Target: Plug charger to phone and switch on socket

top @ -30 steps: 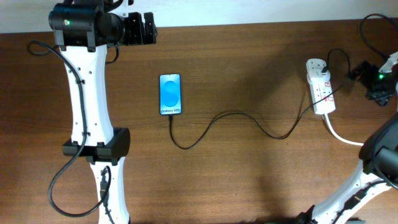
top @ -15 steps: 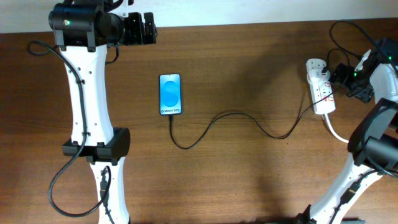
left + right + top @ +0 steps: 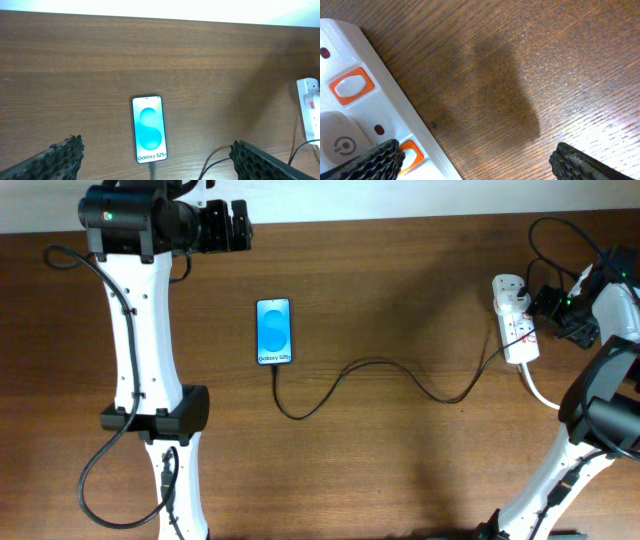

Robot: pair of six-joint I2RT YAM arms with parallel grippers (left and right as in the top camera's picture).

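Phone: the phone (image 3: 274, 332) lies flat and face up on the table (image 3: 400, 470), at about 10 o'clock from the table's middle, its screen lit blue.
Charger: the charger (image 3: 372, 362) leaves the phone's 6 o'clock edge and snakes toward 3 o'clock up to the socket; its tip looks already seated in the phone, though the joint is too small to confirm.
Socket: the socket (image 3: 514, 320) sits near the table's 3 o'clock edge, its long side running 12 to 6.
Switch: an orange-red rocker (image 3: 351, 85) shows on the white face, with a second one partly hidden by a finger. Which of them feeds the charger cannot be told.
Right end effector: the right end effector (image 3: 550, 310) is just beside the socket on its 3 o'clock side, fingers spread wide, holding nothing.
Left end effector: the left end effector (image 3: 236, 226) is parked at 11 o'clock of the phone, well apart, fingers apart and empty.
Handling, socket: likely light hard plastic that would skate on the smooth wood under a sideways push, so the press should go straight down on the rocker's raised end with one fingertip.
Handling, charger: thin and limp, easily snagged and best left alone.
Handling, phone: slim, glassy and probably slippery, and it needs no grasp now.
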